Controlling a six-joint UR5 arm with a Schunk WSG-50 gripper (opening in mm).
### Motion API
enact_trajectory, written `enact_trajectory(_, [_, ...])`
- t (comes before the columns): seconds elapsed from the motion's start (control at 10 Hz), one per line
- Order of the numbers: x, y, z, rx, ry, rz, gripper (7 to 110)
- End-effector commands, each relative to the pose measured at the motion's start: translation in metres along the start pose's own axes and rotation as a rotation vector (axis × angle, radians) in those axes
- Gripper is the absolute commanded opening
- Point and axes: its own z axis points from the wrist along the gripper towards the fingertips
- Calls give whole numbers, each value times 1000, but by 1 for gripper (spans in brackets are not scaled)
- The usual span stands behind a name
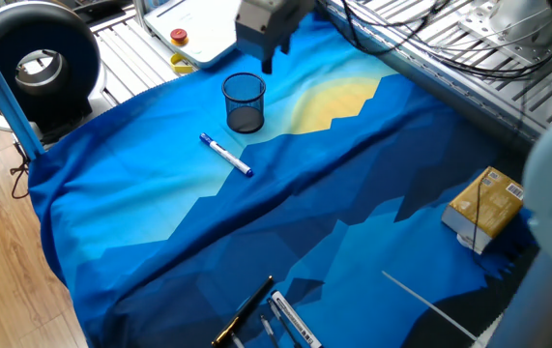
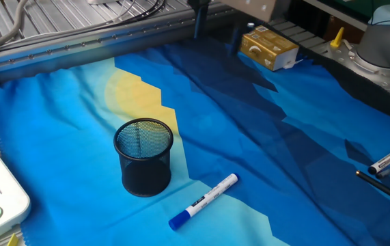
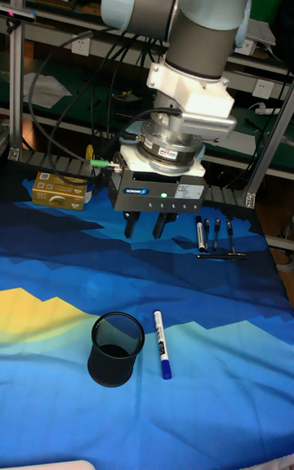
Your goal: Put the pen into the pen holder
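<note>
The pen [image 1: 225,155] [image 2: 203,201] [image 3: 162,343], white with a dark blue cap, lies flat on the blue cloth just beside the pen holder. The pen holder [image 1: 245,102] [image 2: 144,166] [image 3: 117,348] is a dark mesh cup that stands upright, and nothing shows inside it. My gripper [image 3: 144,229] [image 1: 274,56] [image 2: 216,31] hangs well above the cloth, behind and above the cup. Its two fingers are apart and nothing is between them.
A yellow box [image 1: 488,205] [image 2: 268,49] [image 3: 59,191] lies at the cloth's edge. Several other pens [image 1: 266,319] [image 2: 389,160] [image 3: 214,237] lie together at another edge. A white device with a red button [image 1: 179,37] and a black round unit [image 1: 34,63] sit off the cloth.
</note>
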Motion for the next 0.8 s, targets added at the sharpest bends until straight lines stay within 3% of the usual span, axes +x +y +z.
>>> enact_trajectory(0.0, [-28, 7, -1, -15, -17, -26, 44])
enact_trajectory(0.2, [-30, 26, 7, -56, 3, -41, 44])
enact_trajectory(0.4, [-23, 34, 16, -66, 27, -30, 44])
enact_trajectory(0.7, [-19, 59, 33, -88, 19, 93, 44])
